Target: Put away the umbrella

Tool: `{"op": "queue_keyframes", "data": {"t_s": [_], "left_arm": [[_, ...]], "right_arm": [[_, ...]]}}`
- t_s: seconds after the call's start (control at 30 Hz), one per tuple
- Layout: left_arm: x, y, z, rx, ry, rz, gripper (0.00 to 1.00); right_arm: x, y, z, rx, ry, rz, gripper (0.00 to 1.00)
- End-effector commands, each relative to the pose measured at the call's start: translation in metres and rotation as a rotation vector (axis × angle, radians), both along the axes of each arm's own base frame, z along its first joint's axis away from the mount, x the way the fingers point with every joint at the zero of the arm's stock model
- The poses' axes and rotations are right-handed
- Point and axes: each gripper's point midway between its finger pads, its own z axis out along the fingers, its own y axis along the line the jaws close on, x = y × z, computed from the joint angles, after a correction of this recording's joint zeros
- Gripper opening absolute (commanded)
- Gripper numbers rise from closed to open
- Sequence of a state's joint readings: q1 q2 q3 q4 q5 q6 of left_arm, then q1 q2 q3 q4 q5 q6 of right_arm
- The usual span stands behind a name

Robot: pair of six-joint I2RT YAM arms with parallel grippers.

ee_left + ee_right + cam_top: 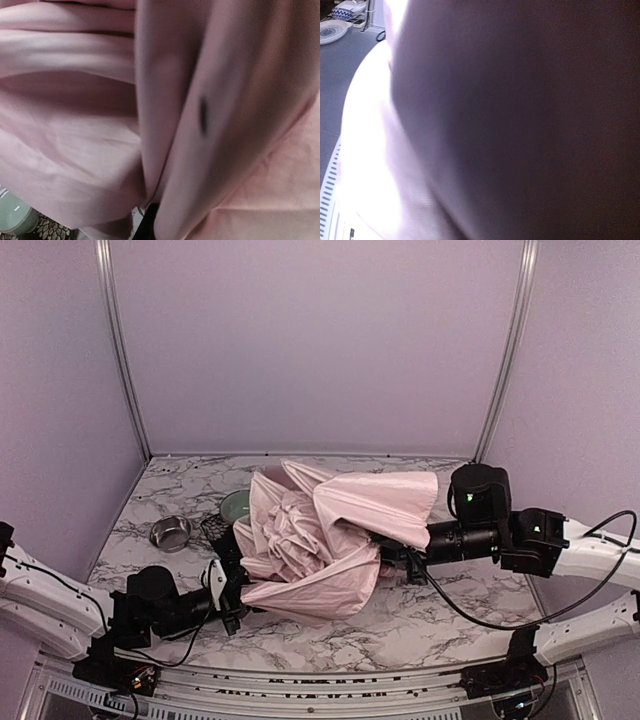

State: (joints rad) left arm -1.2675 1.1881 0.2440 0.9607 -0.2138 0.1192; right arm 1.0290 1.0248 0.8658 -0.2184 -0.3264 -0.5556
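- Umbrella of pale pink fabric is shown held up over the middle of a marbled tabletop, its canopy half collapsed into loose, rumpled folds.
- The left gripper is pressed against the canopy's lower left edge. Its wrist view is filled with pink folds, so it cannot be told whether the gripper is released or clenched on the cloth.
- The right gripper is tucked under the canopy's right side and is clenched. What it grasps is hidden by fabric; a fold or edge of the canopy is judged likely, since holding it would steady the umbrella from that side.
- The umbrella is flanked by both arms, an arrangement judged to suit gathering the cloth inward while the far end is braced.
- A small steel bowl, a pale green bowl and a dark patterned mat are seen at the left. The green bowl and the mat lie just beside or partly under the canopy's edge.
- The task is judged unfinished, as the folds are not yet gathered tight.
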Motion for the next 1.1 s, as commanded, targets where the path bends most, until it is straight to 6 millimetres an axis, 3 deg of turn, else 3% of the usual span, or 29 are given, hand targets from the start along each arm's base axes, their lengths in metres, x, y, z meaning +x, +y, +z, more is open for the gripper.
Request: {"op": "queue_keyframes", "data": {"t_s": [0.0, 0.2, 0.5, 0.8, 1.07], "left_arm": [[0.017, 0.002, 0.013, -0.007, -0.130, 0.013, 0.09], [0.034, -0.003, 0.006, 0.038, -0.212, -0.037, 0.11], [0.049, -0.041, -0.011, 0.118, -0.295, -0.112, 0.12], [0.047, -0.068, -0.037, 0.184, -0.349, -0.212, 0.12], [0.064, -0.069, -0.053, 0.208, -0.303, -0.135, 0.16]], "right_arm": [[-0.033, 0.003, 0.014, 0.034, 0.037, 0.185, 0.00], [-0.050, -0.006, -0.015, -0.045, 0.052, 0.233, 0.00], [-0.053, -0.027, -0.119, -0.393, -0.018, 0.134, 0.00], [-0.059, -0.046, -0.196, -0.644, -0.067, 0.095, 0.00], [-0.058, -0.049, -0.247, -0.828, 0.007, 0.065, 0.00]]}}
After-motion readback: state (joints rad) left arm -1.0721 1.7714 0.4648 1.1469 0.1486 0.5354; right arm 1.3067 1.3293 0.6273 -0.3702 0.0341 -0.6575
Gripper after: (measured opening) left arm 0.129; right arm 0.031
